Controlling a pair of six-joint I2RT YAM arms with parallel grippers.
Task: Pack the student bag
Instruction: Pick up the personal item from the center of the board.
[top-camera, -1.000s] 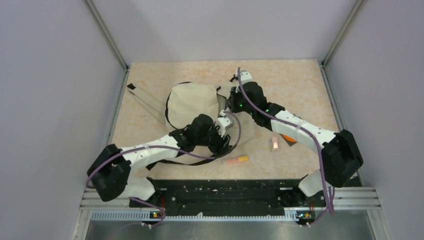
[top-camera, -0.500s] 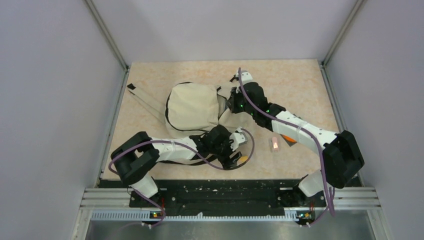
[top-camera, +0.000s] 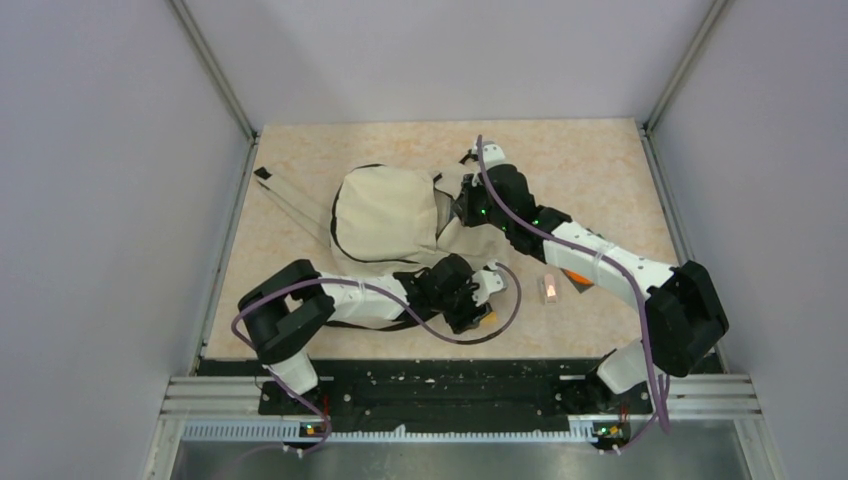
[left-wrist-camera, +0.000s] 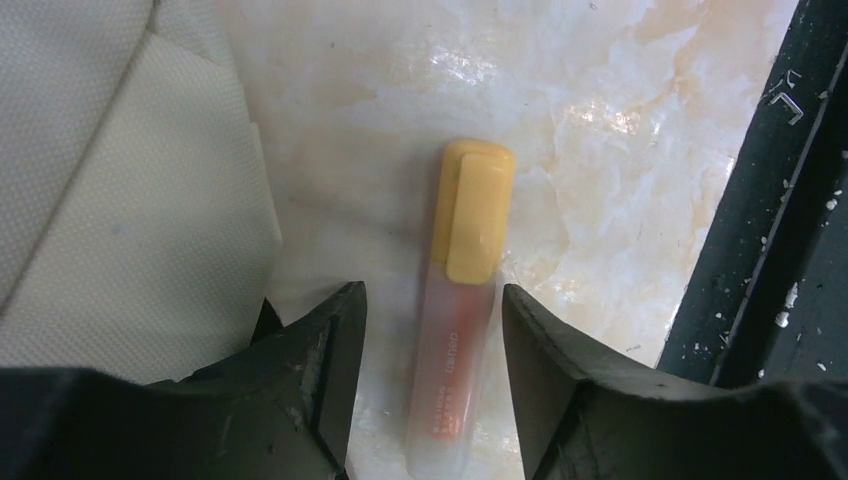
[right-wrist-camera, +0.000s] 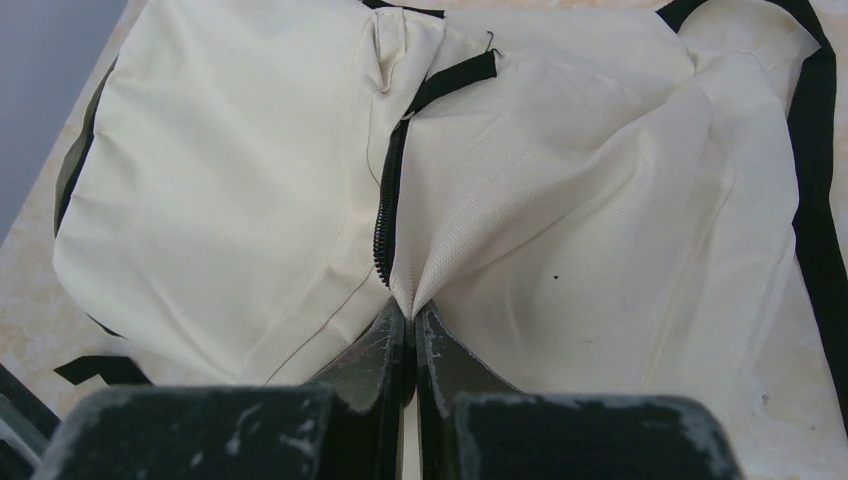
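The beige student bag (top-camera: 385, 215) lies at the table's middle; it fills the right wrist view (right-wrist-camera: 250, 170). My right gripper (right-wrist-camera: 412, 325) is shut on a pinch of the bag's fabric beside its black zipper (right-wrist-camera: 385, 215), at the bag's right edge (top-camera: 462, 205). My left gripper (left-wrist-camera: 432, 310) is open, its jaws on either side of an orange highlighter with a yellow cap (left-wrist-camera: 463, 300) lying on the table next to the bag's flat strap (left-wrist-camera: 130, 220). The fingers do not touch the highlighter. In the top view the left gripper (top-camera: 478, 305) covers it.
A small pink item (top-camera: 549, 288) and an orange item (top-camera: 576, 278) lie right of the left gripper, under the right arm. The black base rail (left-wrist-camera: 780, 200) runs close to the highlighter's right. A long strap with a black tip (top-camera: 263, 174) trails to the far left.
My left arm has swung from over the bag down and right to the highlighter near the front edge, and the jaws now straddle it. The right gripper has held still on the bag.
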